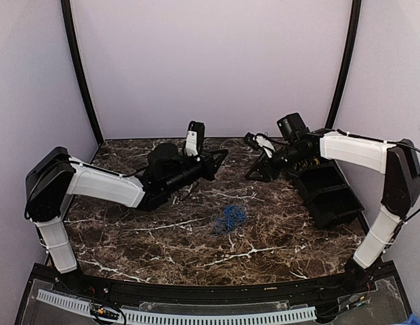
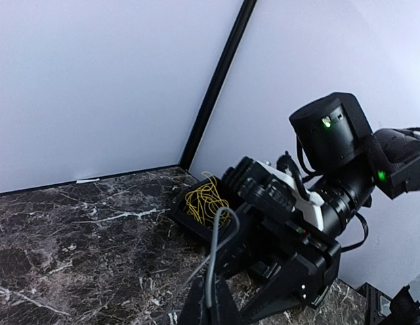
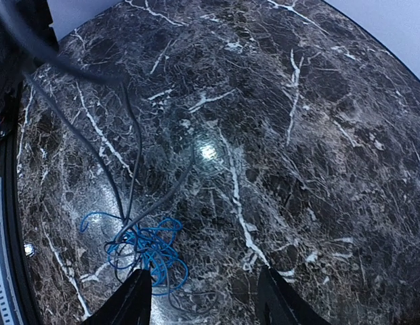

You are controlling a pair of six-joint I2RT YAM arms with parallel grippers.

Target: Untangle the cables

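Cables [image 3: 145, 247] at the separating step. Left gripper [image 2: 211, 294] is pinching, jaws together, on a thin grey strand [image 2: 211, 261] that is rising in a loop in front of its camera; the gripper is hanging above the far middle of the marble table [image 1: 129, 237]. Right gripper [image 3: 206, 305] is hovering opposite it, jaws apart with nothing between them, looking down on the tabletop. Just beside the jaw at the left of the right wrist view, the blue bundle [image 1: 229, 218] is lying loose and knotted on the marble, between the two arms. Grey lines are leading up and away from it and are, by judgement, the strand being pinched. Farther out, the yellow bundle [image 2: 203, 202] is sitting in the black bin [image 1: 335, 203] at the table's right side, well apart from the blue one. Judged step: drawing the grey strand out of the blue knot. The next move is calling for the right gripper to come down and close on the blue coils alone, anchoring them while the left is pulling gently, lest the whole bundle drag along or the knot tighten.
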